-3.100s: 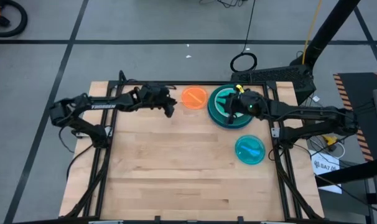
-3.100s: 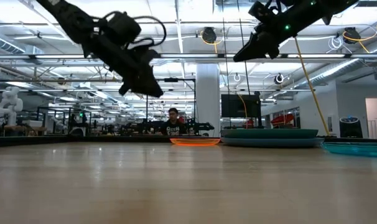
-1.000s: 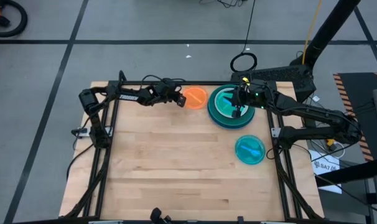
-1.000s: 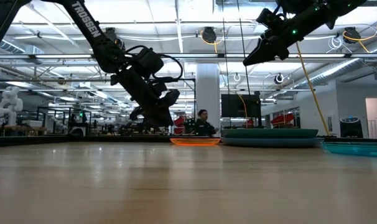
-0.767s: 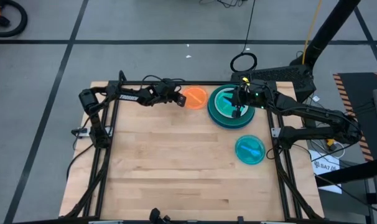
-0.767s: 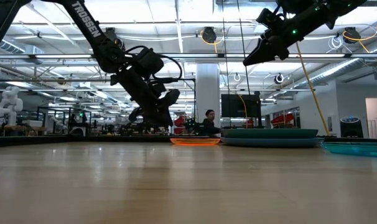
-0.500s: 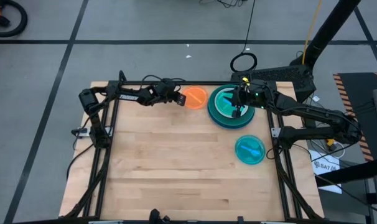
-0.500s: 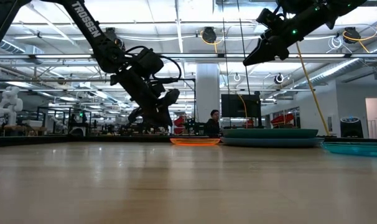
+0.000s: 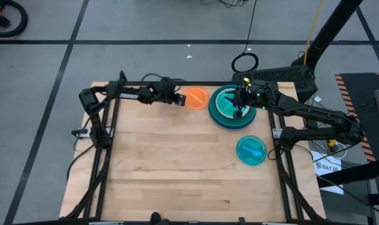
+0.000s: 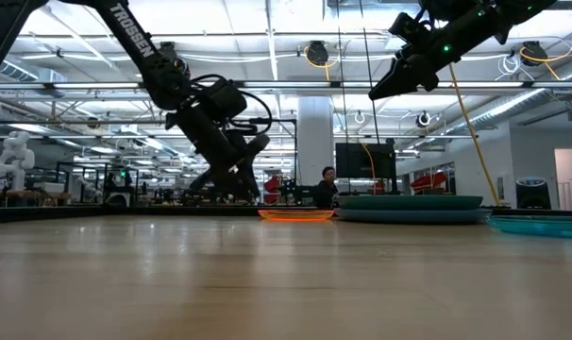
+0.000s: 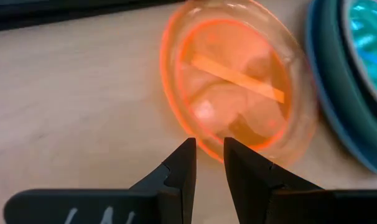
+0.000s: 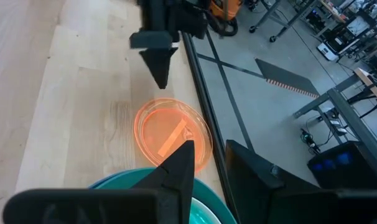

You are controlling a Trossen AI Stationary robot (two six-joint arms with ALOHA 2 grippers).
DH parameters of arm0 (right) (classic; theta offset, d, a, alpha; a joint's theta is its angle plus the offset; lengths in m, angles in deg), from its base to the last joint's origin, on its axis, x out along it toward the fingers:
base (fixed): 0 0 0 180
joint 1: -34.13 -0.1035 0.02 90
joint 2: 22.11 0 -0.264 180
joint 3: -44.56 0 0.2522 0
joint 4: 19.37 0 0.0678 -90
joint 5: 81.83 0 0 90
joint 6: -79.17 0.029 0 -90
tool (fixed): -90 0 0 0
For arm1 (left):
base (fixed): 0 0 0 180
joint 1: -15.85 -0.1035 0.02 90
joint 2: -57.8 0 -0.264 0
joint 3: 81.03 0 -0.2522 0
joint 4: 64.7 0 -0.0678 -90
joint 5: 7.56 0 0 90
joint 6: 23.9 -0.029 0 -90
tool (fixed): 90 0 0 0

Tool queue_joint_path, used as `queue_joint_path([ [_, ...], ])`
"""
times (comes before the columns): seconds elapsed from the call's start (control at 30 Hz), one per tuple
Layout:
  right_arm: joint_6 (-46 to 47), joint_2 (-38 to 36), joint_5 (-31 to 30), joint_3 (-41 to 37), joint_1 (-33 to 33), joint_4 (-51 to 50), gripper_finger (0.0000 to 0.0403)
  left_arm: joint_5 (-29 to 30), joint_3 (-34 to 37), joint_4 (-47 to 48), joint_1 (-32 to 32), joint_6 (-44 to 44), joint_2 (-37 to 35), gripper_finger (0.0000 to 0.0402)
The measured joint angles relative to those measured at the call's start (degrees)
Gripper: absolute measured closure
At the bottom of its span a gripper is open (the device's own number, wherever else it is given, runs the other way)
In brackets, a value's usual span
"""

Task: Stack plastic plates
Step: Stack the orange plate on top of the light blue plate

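Left gripper [image 9: 179,100] at far edge of worktop [image 9: 177,169], low, just beside orange plate [image 9: 195,98]; fingers [image 11: 182,168] nearly closed, narrow gap, nothing between them. Right gripper [image 9: 238,111] raised over plate stack [image 9: 230,106] near far right corner, fingers close together, empty. Stack: cyan plate on dark teal, blue beneath. Separate cyan plate [image 9: 251,150] alone at right edge.
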Motion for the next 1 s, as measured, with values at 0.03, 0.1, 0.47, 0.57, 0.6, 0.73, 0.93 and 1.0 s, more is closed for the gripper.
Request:
queue_joint_path([
  [0.03, 0.0, 0.0, 0.0, 0.0, 0.0, 0.0, 0.0319, -2.16, -1.54, 2.31, -0.77, -0.77, 0.0, 0.0314],
  [0.1, 0.0, 0.0, 0.0, 0.0, 0.0, 0.0, 0.0319, -4.3, -5.7, 9.22, -2.51, -4.69, 0.0, 0.0314],
  [0.47, -0.2, 0.0, 0.02, 0.0, -0.02, -0.04, 0.0319, -10.99, -20.96, 32.29, -11.59, -16.62, 2.11, 0.0314],
  [0.57, -0.2, 0.0, 0.02, 0.0, -0.02, -0.04, 0.0319, -11.15, -22.82, 32.04, -12.33, -15.63, 5.02, 0.0314],
  [0.6, -0.2, 0.0, 0.0, 0.0, 0.0, -0.07, 0.0319, -11.22, -23.19, 32.2, -12.2, -15.49, 6.15, 0.0314],
  [0.73, -0.23, 0.0, 0.0, 0.0, -0.01, -0.33, 0.0319, -13.57, -25.58, 32.46, -10.96, -13.55, 10.53, 0.0314],
  [0.93, -0.61, 0.0, -0.02, 0.0, 0.0, -1.02, 0.0319, -12.88, -31.39, 35.8, -8.42, -14.5, 15.58, 0.0314],
  [1.0, -0.63, 0.0, -0.04, 0.0, -0.02, -1.16, 0.0319, -12.81, -32.08, 35.72, -7.98, -14.89, 15.64, 0.0314],
])
